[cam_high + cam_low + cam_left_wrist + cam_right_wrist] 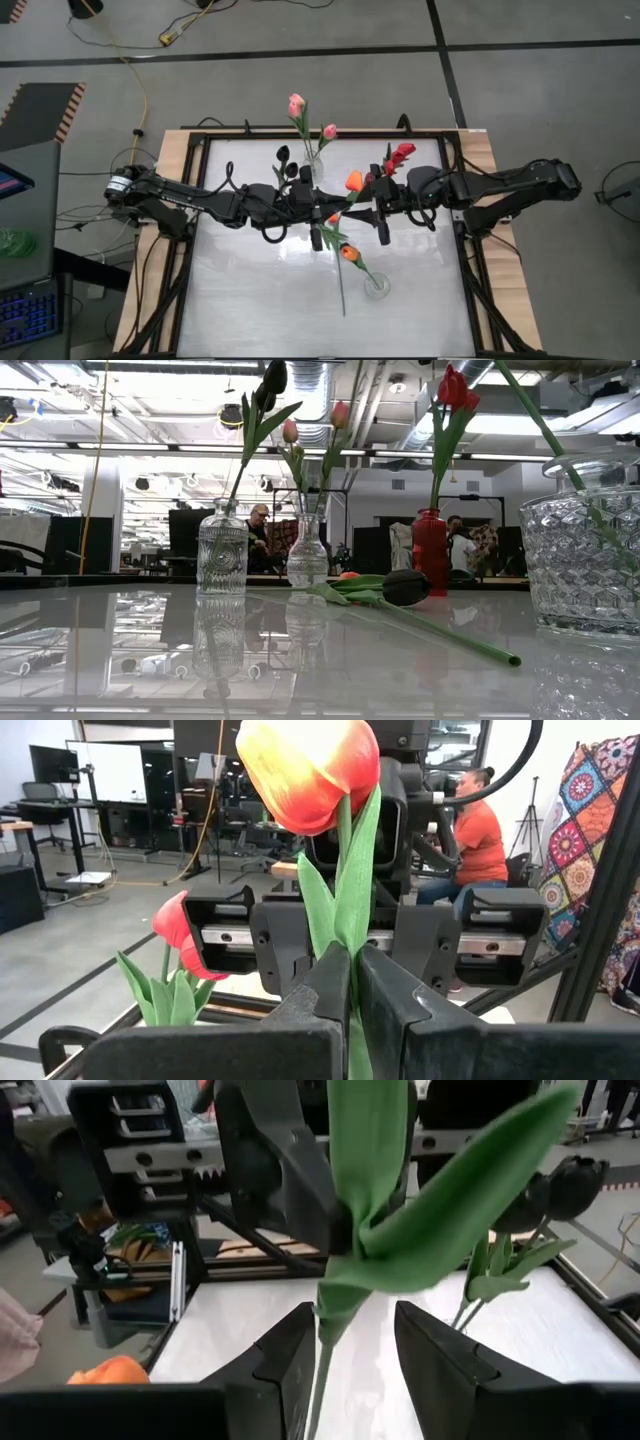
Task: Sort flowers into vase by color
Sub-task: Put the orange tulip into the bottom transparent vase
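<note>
An orange tulip (310,770) stands upright above the table's middle, its head (354,181) between the two arms. My left gripper (350,960), reaching in from the table's left (330,205), is shut on it. My right gripper (350,1330) faces it from the right (368,210). It is open, with a finger on either side of the stem (325,1350) below the left gripper's hold; whether it touches, I cannot tell. A black tulip (405,587) lies flat on the table. Another orange tulip (348,253) leans in a clear vase (376,288). My left gripper pinches the orange tulip between its two fingers, on the stem and the leaves wrapped around it (345,935), below the head. The fingers come level from the table's left, across the stem. The tulip is upright and lifted clear of the table, head above the fingers.
Along the far side stand a clear bottle with black tulips (222,550), a clear vase with pink tulips (307,550) and a red vase with red tulips (430,550). An orange head (110,1370) lies on the table. People sit in the room beyond.
</note>
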You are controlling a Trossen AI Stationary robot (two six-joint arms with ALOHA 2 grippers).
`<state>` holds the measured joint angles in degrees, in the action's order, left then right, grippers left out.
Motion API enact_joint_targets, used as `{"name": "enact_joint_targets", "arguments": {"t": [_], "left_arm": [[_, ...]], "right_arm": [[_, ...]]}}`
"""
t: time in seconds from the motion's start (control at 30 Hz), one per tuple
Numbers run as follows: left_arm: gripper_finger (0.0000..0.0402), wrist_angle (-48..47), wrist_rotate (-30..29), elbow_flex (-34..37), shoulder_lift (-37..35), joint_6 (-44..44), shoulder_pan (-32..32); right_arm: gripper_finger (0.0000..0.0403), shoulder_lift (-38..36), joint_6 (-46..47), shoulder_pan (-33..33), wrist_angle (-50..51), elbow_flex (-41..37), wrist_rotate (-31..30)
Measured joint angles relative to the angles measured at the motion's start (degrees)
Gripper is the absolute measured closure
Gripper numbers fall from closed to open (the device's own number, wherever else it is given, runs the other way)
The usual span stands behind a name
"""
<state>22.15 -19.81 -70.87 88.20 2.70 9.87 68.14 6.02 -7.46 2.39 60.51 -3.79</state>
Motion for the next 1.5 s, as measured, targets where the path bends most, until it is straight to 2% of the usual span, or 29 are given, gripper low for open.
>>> {"name": "enact_joint_targets", "arguments": {"t": [0.27, 0.4, 0.63, 0.83, 0.97, 1.27, 1.5], "left_arm": [[0.0401, 0.04, 0.02, 0.00, 0.00, 0.04, 0.00], [0.0401, 0.03, 0.00, 0.00, 0.00, 0.04, 0.00], [0.0401, -0.04, 0.01, 0.00, 0.00, -0.07, 0.00], [0.0399, 0.18, 0.08, 0.00, 0.00, -1.87, 0.02], [0.0369, -0.37, 0.09, 0.00, 0.02, -2.47, 0.00], [0.0260, -2.70, 0.03, 0.02, 0.02, -3.05, 0.02], [0.0225, -7.21, 0.02, 0.02, 0.02, -2.81, 0.01]], "right_arm": [[0.0243, 0.17, 0.01, 0.00, -2.01, -0.02, 0.87], [0.0277, 0.17, 0.00, 0.00, -2.03, -0.02, 0.91], [0.0371, 0.15, -0.37, 0.00, -2.01, -0.02, 1.01], [0.0375, -0.59, -0.46, 0.00, -1.16, -0.02, 1.01], [0.0375, -2.19, -0.20, -0.37, 1.62, -0.04, 0.87], [0.0374, -9.56, 1.89, -1.42, 10.25, -0.02, -1.19], [0.0372, -19.41, 6.50, -3.78, 19.56, -0.01, -4.10]]}}
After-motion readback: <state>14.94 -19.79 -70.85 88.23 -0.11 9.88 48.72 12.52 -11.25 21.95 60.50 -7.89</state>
